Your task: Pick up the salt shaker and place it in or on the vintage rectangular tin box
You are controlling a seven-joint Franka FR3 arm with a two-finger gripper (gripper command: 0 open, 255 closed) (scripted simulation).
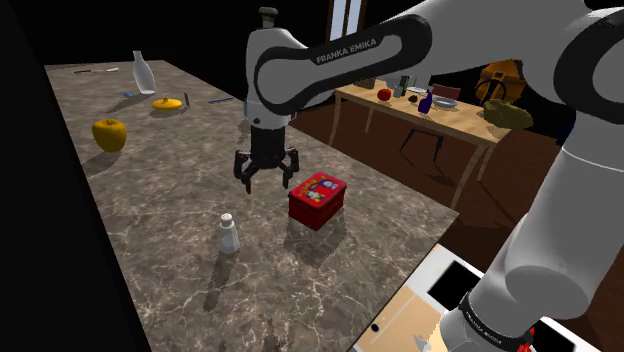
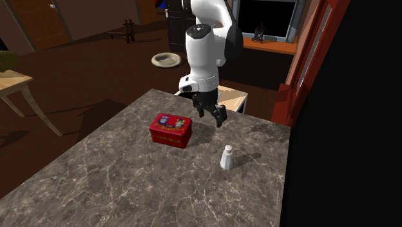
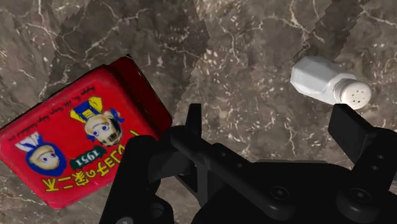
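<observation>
Black fingers (image 3: 350, 127) of the end effector (image 3: 272, 124) stand wide apart in the wrist view, with only the dark marbled desk (image 3: 254, 51) between them, so it is fully open and holds nothing. The white salt shaker (image 3: 327, 83) is not between the fingers. It sits outside one of them, just past that fingertip, with its perforated cap turned up toward the camera. The red tin box (image 3: 76, 153), its lid printed with cartoon faces, lies off the other finger's side. In the shoulder view the end effector (image 1: 268, 182) hovers above the desk (image 1: 170, 200), with the shaker (image 1: 229, 235) below it, to that view's left and nearer the camera, and the tin (image 1: 317, 200) close on that view's right. The second exterior view agrees: the end effector (image 2: 211, 117) hangs above the desk (image 2: 129, 187), between the tin (image 2: 171, 130) and the shaker (image 2: 227, 157), touching neither. The shaker stands upright on the desk, its long axis vertical and apart from the tin. The arm reaches in from the stand, its forearm roughly level and its wrist bent so the hand points straight down. The coming move probably calls for a short sideways shift toward the shaker, then a descent so the fingers straddle its body.
</observation>
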